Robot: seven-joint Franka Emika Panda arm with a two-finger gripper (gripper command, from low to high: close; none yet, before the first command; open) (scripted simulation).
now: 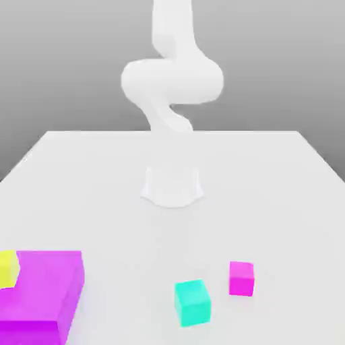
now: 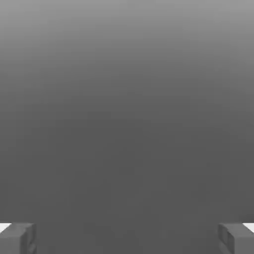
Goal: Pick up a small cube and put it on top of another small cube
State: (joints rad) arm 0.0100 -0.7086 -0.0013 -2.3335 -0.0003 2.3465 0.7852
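Lying untouched, small cube (image 1: 193, 302), jaws elsewhere

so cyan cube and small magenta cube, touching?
Apart. The exterior view shows bare white table between the cyan cube and the small magenta cube.

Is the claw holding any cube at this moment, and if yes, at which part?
Nothing is held. The claw is open with an empty gap, and the cyan cube rests on the table.

No text, label, brand, number or sign can be read anywhere in either view.
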